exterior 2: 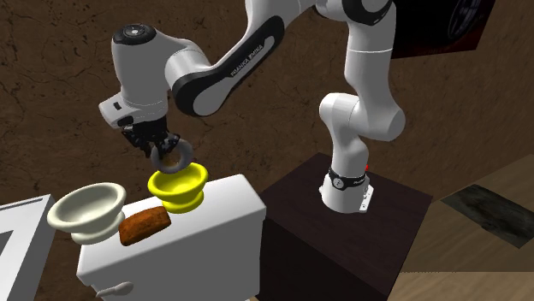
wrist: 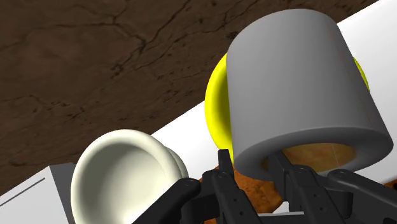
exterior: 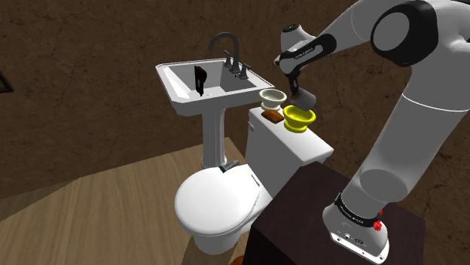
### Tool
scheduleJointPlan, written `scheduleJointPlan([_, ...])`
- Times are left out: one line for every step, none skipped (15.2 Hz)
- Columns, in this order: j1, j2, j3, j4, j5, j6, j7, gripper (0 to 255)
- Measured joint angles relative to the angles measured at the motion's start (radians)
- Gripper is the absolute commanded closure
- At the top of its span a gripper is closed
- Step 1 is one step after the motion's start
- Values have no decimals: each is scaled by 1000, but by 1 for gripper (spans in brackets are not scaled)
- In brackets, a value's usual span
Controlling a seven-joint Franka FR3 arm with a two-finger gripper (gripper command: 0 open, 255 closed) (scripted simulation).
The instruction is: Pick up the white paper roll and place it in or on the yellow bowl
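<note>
The paper roll is a pale grey cylinder with a brown core, and my gripper is shut on its rim. In the second exterior view the roll hangs from the gripper just above the yellow bowl, close to its rim. The yellow bowl stands on the white toilet tank, with the roll directly over it. Behind the roll in the wrist view, part of the yellow bowl shows.
A cream bowl and a brown block sit on the tank beside the yellow bowl. A white pedestal sink with a dark faucet stands past the toilet. The dark stand adjoins the tank. A brown wall is close behind.
</note>
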Motion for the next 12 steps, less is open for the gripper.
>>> scheduleJointPlan([-1, 8, 0, -3, 1, 11, 3, 255])
scheduleJointPlan([-1, 13, 0, -9, 0, 20, 7, 255])
scheduleJointPlan([-3, 19, -1, -15, -1, 32, 9, 255])
scheduleJointPlan([-5, 27, -2, -20, 0, 45, 12, 255])
scheduleJointPlan([-7, 35, -3, -26, -1, 59, 14, 255])
scheduleJointPlan([-9, 42, -5, -33, -1, 72, 16, 255])
scheduleJointPlan([-9, 51, -4, -38, -1, 85, 22, 255])
scheduleJointPlan([-9, 59, -3, -42, -1, 96, 27, 255])
scheduleJointPlan([-10, 67, -4, -47, -2, 108, 31, 255])
scheduleJointPlan([-12, 76, -4, -52, -2, 122, 34, 255])
scheduleJointPlan([-12, 80, -4, -57, -3, 129, 38, 255])
scheduleJointPlan([-13, 82, -4, -58, -3, 133, 39, 255])
